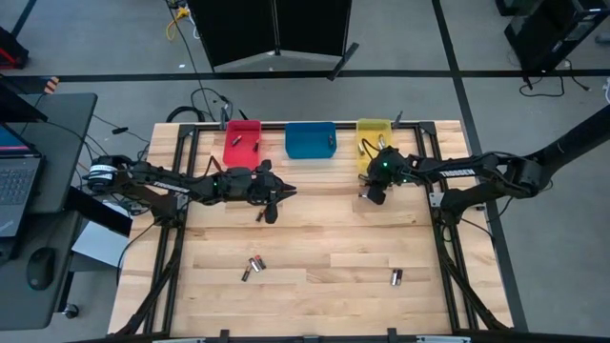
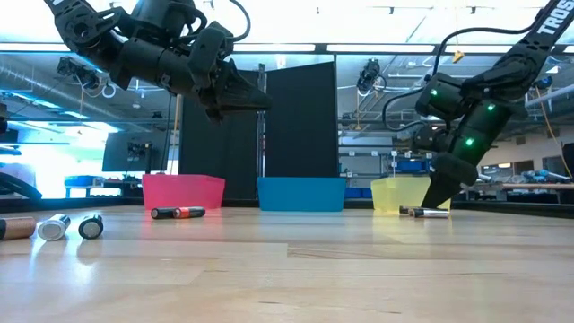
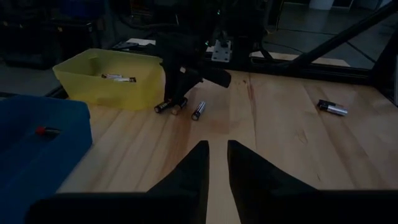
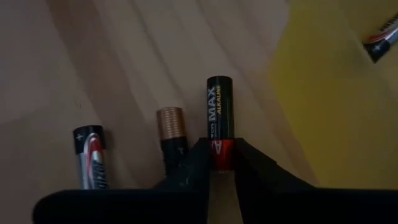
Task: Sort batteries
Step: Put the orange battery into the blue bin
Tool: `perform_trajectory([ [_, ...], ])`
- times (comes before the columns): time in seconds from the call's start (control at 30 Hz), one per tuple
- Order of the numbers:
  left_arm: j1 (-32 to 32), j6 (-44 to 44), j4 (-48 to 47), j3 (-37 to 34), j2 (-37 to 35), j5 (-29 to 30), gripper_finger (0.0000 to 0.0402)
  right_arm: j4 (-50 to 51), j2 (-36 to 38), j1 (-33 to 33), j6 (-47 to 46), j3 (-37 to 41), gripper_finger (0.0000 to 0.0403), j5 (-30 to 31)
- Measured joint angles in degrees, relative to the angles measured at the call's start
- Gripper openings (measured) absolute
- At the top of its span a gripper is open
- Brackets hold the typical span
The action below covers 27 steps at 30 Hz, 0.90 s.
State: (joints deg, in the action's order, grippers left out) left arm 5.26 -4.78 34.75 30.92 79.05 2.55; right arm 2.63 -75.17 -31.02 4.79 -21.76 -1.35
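Three batteries lie on the wood beside the yellow bin (image 4: 336,93): a black-and-red one (image 4: 219,118), a copper-topped one (image 4: 171,127) and a silver-and-black one (image 4: 91,158). My right gripper (image 4: 219,163) reaches down beside the bin (image 1: 375,138) and is shut on the black-and-red battery. My left gripper (image 3: 217,163) hangs above the table's middle (image 1: 276,195), its fingers a narrow gap apart with nothing between them. More batteries lie near the front (image 1: 253,268) (image 1: 396,277), and one lies below the left gripper (image 1: 261,217). My right gripper pinches the black-and-red battery's red end (image 4: 219,149) between its two fingertips, one on each side of the cylinder. The fingers (image 4: 252,163) come slanting down from above. The battery points away from them along their line and lies on the table (image 2: 421,212).
Red bin (image 1: 242,143), blue bin (image 1: 311,140) and yellow bin stand in a row at the far edge, each with batteries inside. In the low view, several batteries lie at the left (image 2: 54,226) and one before the red bin (image 2: 178,213). The middle of the table is bare wood.
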Motion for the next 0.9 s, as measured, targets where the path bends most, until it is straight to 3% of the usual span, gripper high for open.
perform_trajectory([
  [0.5, 0.00, 0.05, 1.93, -0.02, -0.55, 0.56, 0.0064, 1.50, 10.08, 7.92, -8.39, -2.27, 0.0057, -0.15],
  [0.67, 0.00, 0.26, 1.54, -0.02, -2.87, 0.54, 0.0064, 0.86, 9.50, 11.48, -9.78, -11.44, 0.0057, 3.84],
  [0.9, 0.00, 1.72, -0.68, -0.04, -6.42, 0.50, 0.0064, 9.36, -3.73, 10.20, -8.55, -32.83, 0.0057, 6.58],
])
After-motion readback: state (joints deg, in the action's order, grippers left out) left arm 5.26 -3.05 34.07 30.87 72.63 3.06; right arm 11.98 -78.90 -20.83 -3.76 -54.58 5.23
